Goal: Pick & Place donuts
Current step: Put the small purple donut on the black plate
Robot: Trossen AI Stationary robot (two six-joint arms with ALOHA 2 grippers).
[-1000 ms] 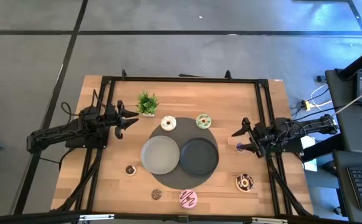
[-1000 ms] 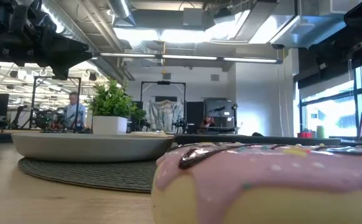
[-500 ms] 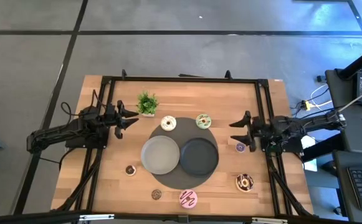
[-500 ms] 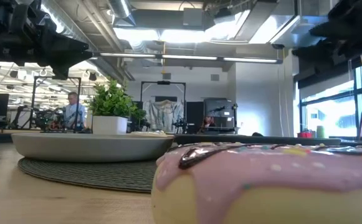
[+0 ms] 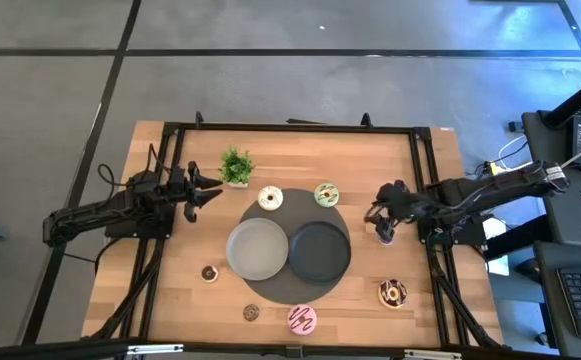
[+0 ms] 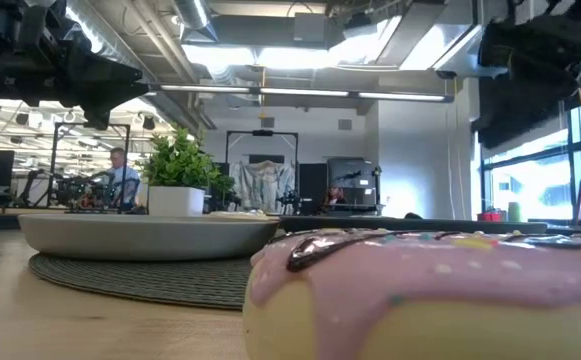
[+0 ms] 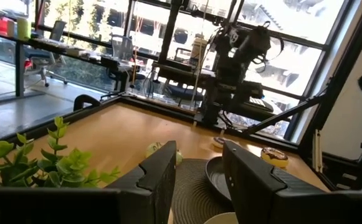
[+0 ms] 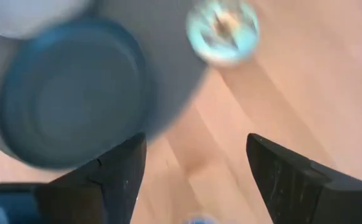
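No legible writing. Pink striped donut lies at the near edge of the wooden table. Right gripper, fingers spread wide, hovers above the purple mini donut. Left gripper, parted, waits beside the plant. Beyond: workshop, windows.

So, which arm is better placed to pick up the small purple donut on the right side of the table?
The right arm. Its tool is open directly above the small purple ring donut, beside the dark round plate. The left tool waits far away, near the small green potted plant.
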